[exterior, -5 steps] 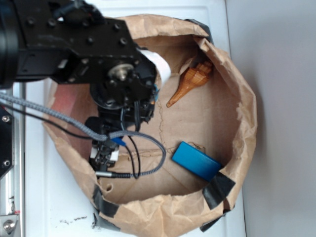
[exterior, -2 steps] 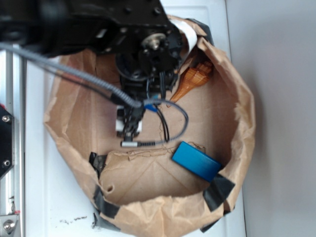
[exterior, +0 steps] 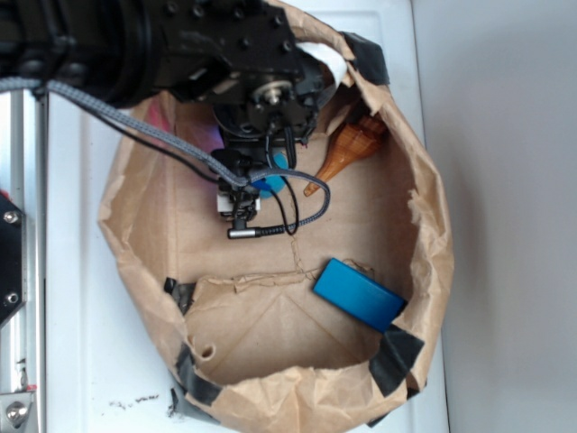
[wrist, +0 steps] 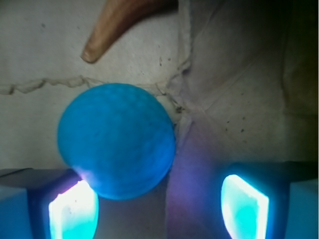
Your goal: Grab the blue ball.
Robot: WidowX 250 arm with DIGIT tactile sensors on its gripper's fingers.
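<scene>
Inside the paper bag [exterior: 424, 225], the hand [wrist: 159, 209] gapes off-centre; closing now could squirt the blue ball [wrist: 116, 141] sideways.

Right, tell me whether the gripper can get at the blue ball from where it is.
Probably yes. The gripper is open, nothing lies between it and the blue ball, but the ball sits off-centre by one finger.
</scene>
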